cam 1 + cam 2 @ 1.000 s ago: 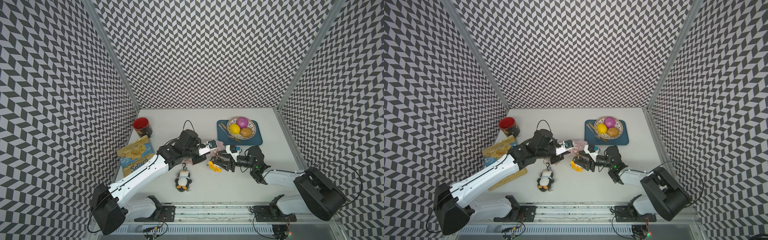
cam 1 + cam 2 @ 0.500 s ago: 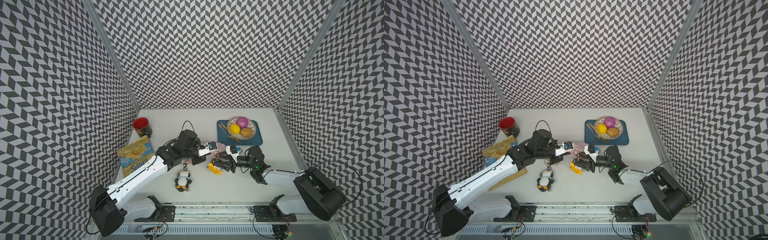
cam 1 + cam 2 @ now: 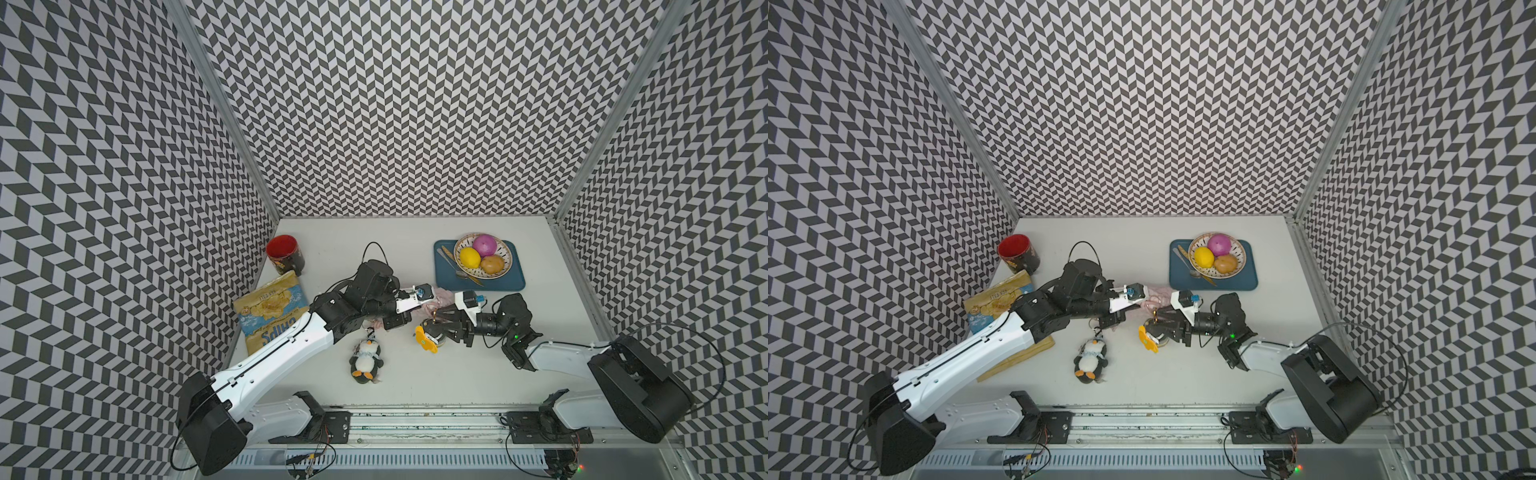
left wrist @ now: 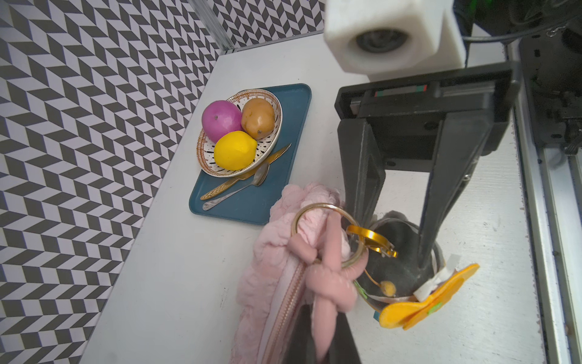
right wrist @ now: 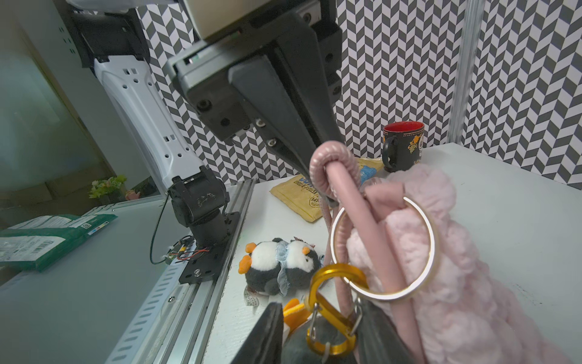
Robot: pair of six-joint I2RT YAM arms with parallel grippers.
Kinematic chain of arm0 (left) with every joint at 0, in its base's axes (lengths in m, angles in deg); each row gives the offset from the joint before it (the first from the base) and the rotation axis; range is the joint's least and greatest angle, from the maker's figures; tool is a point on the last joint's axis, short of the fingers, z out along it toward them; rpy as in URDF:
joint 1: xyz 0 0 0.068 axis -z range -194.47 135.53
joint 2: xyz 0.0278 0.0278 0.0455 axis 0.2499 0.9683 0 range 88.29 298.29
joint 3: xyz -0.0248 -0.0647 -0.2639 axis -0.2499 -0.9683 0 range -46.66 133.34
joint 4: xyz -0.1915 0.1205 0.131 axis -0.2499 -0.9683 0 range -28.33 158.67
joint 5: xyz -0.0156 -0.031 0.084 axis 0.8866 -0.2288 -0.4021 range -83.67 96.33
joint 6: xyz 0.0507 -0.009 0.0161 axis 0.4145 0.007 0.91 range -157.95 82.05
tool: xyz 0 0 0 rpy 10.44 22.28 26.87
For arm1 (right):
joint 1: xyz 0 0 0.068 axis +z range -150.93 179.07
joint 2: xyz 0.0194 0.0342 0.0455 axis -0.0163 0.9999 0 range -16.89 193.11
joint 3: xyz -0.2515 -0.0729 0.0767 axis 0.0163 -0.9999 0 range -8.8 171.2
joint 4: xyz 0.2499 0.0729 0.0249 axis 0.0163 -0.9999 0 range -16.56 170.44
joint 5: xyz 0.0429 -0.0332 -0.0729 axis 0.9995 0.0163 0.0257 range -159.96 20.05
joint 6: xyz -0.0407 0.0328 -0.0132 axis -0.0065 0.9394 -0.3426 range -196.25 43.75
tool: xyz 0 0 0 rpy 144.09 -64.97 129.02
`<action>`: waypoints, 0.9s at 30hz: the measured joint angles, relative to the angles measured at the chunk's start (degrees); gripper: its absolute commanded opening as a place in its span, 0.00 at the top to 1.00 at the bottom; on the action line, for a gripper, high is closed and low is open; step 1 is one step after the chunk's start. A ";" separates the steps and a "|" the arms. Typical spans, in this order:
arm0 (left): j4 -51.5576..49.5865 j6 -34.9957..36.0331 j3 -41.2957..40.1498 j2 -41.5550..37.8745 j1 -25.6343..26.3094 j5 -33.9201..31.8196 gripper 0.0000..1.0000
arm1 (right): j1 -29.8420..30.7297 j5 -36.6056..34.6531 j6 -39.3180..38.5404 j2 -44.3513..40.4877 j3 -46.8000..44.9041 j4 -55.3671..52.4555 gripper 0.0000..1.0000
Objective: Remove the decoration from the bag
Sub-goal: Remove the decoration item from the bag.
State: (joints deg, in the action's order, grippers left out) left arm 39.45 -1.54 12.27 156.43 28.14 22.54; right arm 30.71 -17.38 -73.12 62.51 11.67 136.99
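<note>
Bag [image 4: 267, 245] cord [image 5: 333, 157] pinched in left fingers [image 5: 283, 104]; decoration [image 4: 406, 271] between right fingers [image 4: 362, 176].

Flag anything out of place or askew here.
The penguin plush lies toppled on the table; the chips packet sits crooked at its edge. Nothing looks spilled or damaged.

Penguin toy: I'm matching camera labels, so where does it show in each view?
Top view: penguin at the front centre of the table, beside the left arm.
Top view: penguin, same spot.
Left wrist: not in it.
Right wrist: penguin lying beside the rail.
Shared landmark: pink bag.
</note>
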 measured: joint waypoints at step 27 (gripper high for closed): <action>0.96 -1.88 0.00 0.39 0.00 -1.42 1.00 | -0.04 -3.08 7.50 1.31 0.02 3.89 0.70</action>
State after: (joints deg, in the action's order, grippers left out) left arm 40.42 -3.42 12.27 156.83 28.14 21.12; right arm 30.66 -20.46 -65.62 63.82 11.69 140.88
